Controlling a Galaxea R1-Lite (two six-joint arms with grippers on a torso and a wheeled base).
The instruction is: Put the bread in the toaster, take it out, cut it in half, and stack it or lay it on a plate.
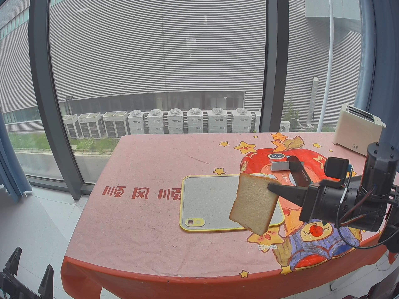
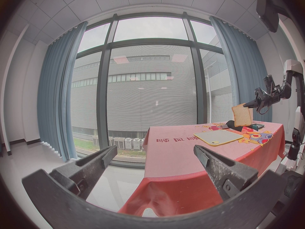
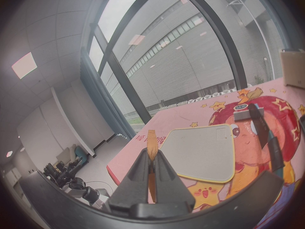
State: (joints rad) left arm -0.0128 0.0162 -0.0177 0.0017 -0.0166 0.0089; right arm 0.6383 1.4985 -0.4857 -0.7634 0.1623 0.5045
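Tan bread (image 1: 253,204) pinched by the right gripper (image 1: 272,187) above the board (image 1: 208,202).
Its jaws are clamped narrow on one edge of the slice, which hangs upright, clear of the table (image 1: 137,229), over the board's near right corner. A knife (image 1: 298,172) lies just beyond the board, and the toaster (image 1: 358,128) stands at the far right corner. Left gripper (image 2: 154,153) sits low beside the table, spread wide and holding nothing.

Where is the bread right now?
In the head view, right of centre: the bread is held aloft in the right claw, overlapping the cutting board's right edge.
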